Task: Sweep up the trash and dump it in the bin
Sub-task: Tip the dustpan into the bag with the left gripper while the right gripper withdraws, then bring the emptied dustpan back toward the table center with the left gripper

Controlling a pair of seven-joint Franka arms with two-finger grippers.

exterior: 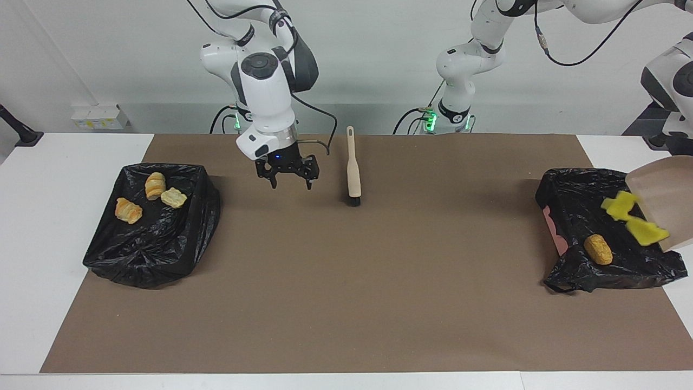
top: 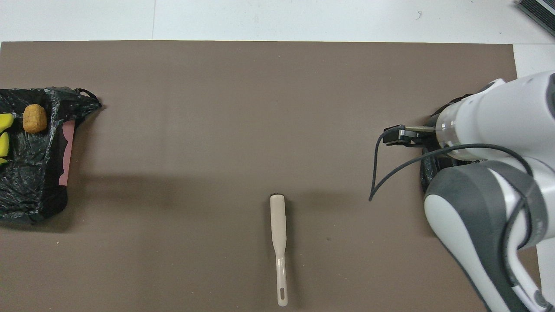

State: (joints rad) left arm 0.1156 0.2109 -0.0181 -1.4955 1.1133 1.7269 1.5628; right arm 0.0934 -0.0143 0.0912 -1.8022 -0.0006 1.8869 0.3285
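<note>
yellow sponge wedges (exterior: 631, 219) in bin (exterior: 574, 189), right gripper (exterior: 287, 181) well apart

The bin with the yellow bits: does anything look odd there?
Yes: its black liner sits askew, baring a pink patch of bin wall. The yellow sponge wedges look mid-fall from the tilted dustpan.

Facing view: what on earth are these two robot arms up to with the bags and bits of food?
The left arm is tipping a beige dustpan over the black-lined bin at its end of the table, and yellow sponge pieces are sliding off into it, beside a brown nugget. The right claw hangs open over the mat, empty, beside the brush lying there. The other bin holds three croissant pieces.
</note>
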